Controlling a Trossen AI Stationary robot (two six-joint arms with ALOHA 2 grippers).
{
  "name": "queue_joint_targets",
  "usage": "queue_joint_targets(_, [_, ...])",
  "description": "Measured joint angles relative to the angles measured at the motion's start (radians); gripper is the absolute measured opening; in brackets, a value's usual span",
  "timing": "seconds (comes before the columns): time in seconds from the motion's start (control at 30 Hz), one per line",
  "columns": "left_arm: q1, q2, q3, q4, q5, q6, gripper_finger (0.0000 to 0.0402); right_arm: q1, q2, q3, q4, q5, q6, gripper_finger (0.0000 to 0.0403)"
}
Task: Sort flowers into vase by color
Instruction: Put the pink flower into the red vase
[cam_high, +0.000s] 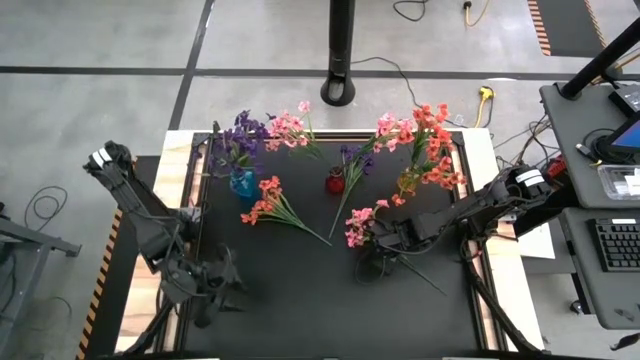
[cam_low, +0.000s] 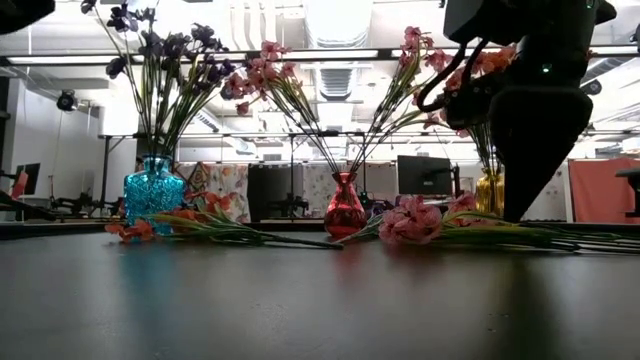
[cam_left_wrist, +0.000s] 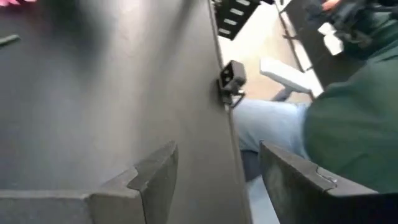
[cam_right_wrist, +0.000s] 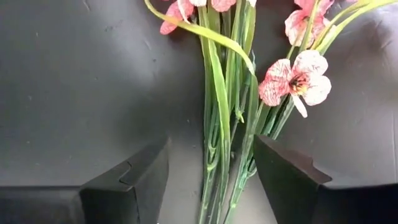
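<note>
A pink spray (cam_high: 360, 224) lies flat on the black table (cam_high: 300, 290), right of centre, blossoms toward the vases and stems trailing toward the near right. The right gripper (cam_high: 372, 262) is low over those stems; in its wrist view the green stems (cam_right_wrist: 225, 155) run between its two spread fingers (cam_right_wrist: 134, 180), which have not pinched them, so nothing is held. An orange-red spray (cam_high: 266, 203) also lies loose on the table, left of centre, just in front of the blue vase (cam_high: 243, 182), which holds purple flowers (cam_high: 240, 135). The small red vase (cam_high: 335, 181) stands at the middle of the back row with pink flowers (cam_high: 290, 126) leaning out of it and a purple stem (cam_high: 352, 160) lying on the table beside it. Farther right a yellow vase (cam_low: 489, 192) carries orange-red blossoms (cam_high: 432, 135). The left gripper (cam_high: 222, 283) waits over the near left part of the table, fingers spread and holding nothing; its wrist view looks past the table edge at a seated person in a green top (cam_left_wrist: 351, 124)
</note>
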Motion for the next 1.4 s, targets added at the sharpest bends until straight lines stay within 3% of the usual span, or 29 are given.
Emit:
queue_joint_targets(0.47, [0.002, 0.172, 0.000, 0.127, -0.233, 0.138, 0.0194, 0.000, 0.127, 0.007, -0.003, -0.004, -0.014, 0.0215])
queue_joint_targets(0.6, [0.002, 0.204, 0.000, 0.132, -0.281, 0.122, 0.0194, 0.000, 0.125, 0.016, -0.006, -0.008, 0.000, 0.0182])
queue_joint_targets(0.97, [0.003, 0.253, 0.000, 0.138, -0.311, 0.055, 0.0194, -0.005, 0.121, 0.019, -0.002, -0.011, 0.028, 0.0021])
queue_joint_targets(1.23, [0.003, 0.246, 0.000, 0.139, -0.313, 0.053, 0.0194, -0.006, 0.102, 0.038, -0.039, -0.010, 0.028, 0.0023])
queue_joint_targets(1.4, [0.003, 0.246, 0.000, 0.138, -0.334, 0.053, 0.0194, -0.005, 0.008, 0.095, -0.021, 0.009, -0.011, 0.0020])
